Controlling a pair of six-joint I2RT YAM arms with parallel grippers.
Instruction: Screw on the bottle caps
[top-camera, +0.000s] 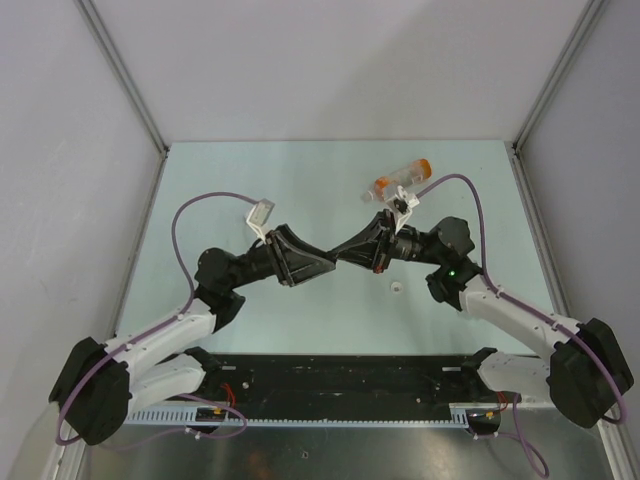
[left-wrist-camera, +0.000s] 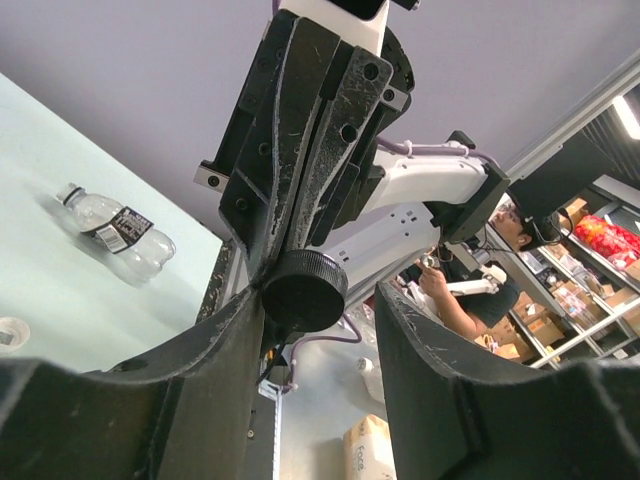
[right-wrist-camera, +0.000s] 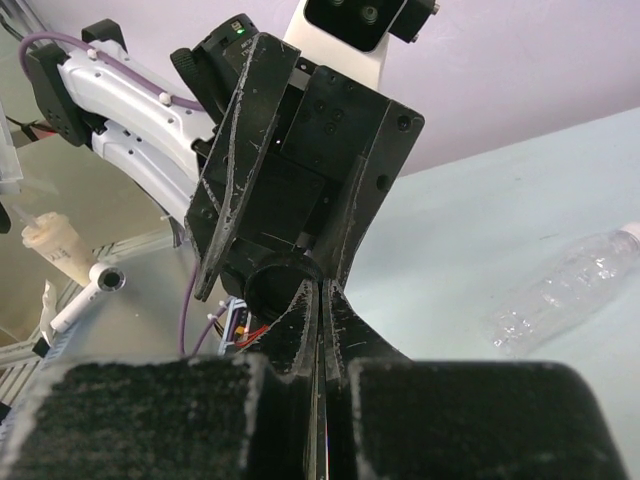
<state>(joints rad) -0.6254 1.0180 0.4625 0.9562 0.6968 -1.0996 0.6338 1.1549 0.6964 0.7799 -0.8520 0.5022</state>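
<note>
In the top view my two grippers meet tip to tip above the table's middle. The right gripper (top-camera: 347, 254) (right-wrist-camera: 322, 290) is shut, pinching the rim of a black bottle cap (left-wrist-camera: 305, 290) (right-wrist-camera: 275, 285). My left gripper (top-camera: 325, 258) (left-wrist-camera: 320, 300) stands open around that cap: its left finger (left-wrist-camera: 215, 350) touches the cap and its right finger (left-wrist-camera: 430, 360) is still apart from it. An orange-tinted bottle (top-camera: 402, 179) lies at the back. A clear bottle with a dark label (left-wrist-camera: 115, 230) and another clear bottle (right-wrist-camera: 570, 290) lie on their sides. A white cap (top-camera: 397, 290) rests on the table.
The white cap (left-wrist-camera: 10, 335) also shows at the left edge of the left wrist view. Grey walls close the table's sides and back. A black rail (top-camera: 340, 385) runs along the near edge between the arm bases.
</note>
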